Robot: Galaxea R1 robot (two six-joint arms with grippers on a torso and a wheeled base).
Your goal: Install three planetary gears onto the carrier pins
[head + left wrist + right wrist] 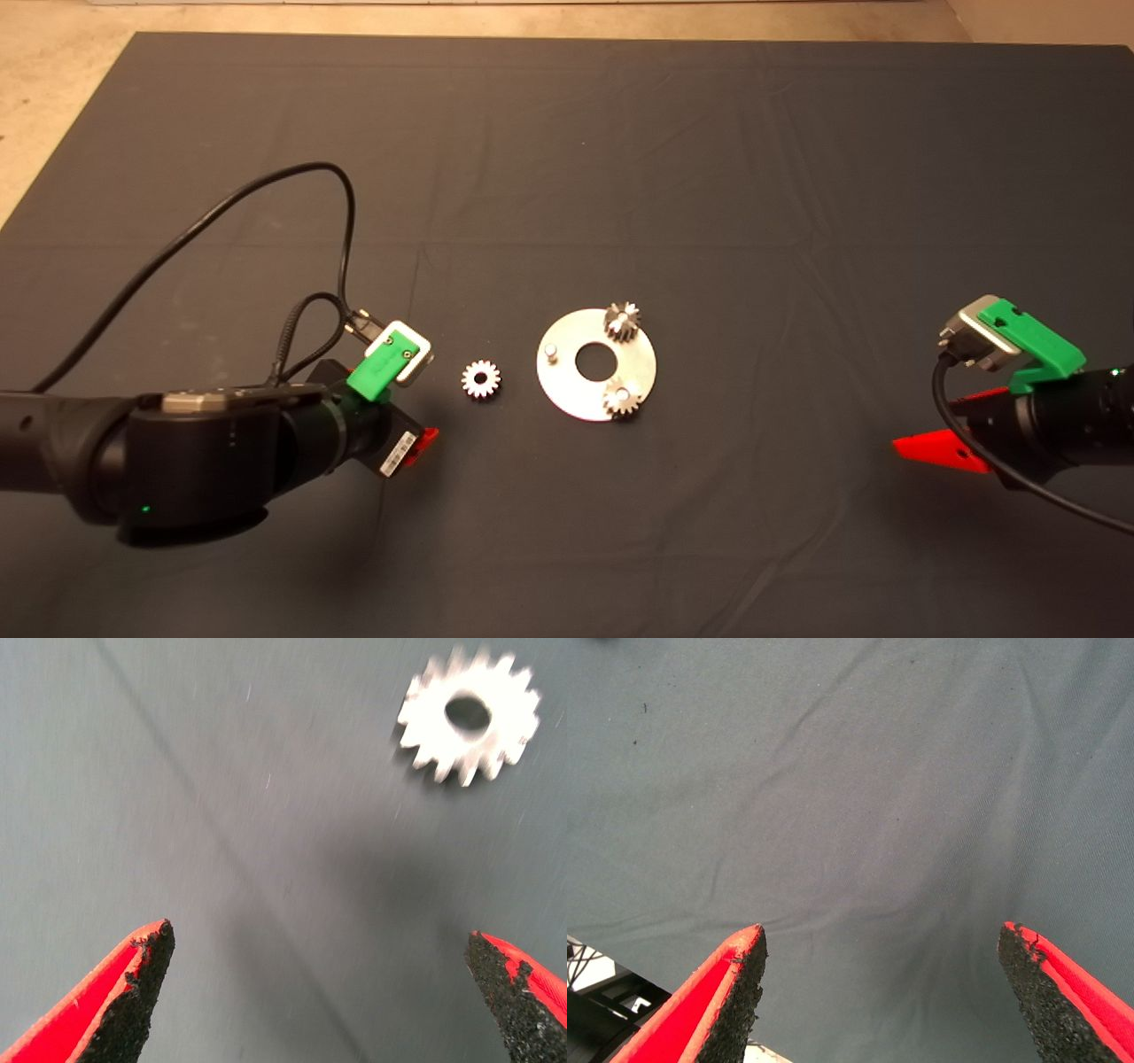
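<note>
Hovering, left gripper (pixel 319 992): fingers spread wide, holding nothing, low over the dark mat (pixel 567 532) just left of the loose gear.
Right gripper (pixel 881 992): fingers parted, empty, at the mat's right side, well apart from the parts.
Loose silver gear (pixel 481 379): flat on the mat, near the disc's left edge.
Disc (pixel 580 390): two darker gears (pixel 623 400) seated on pins; bare pin (pixel 551 351) on its left side.

Shiny metal gear (pixel 468 716), matt cloth mat (pixel 709 159)
</note>
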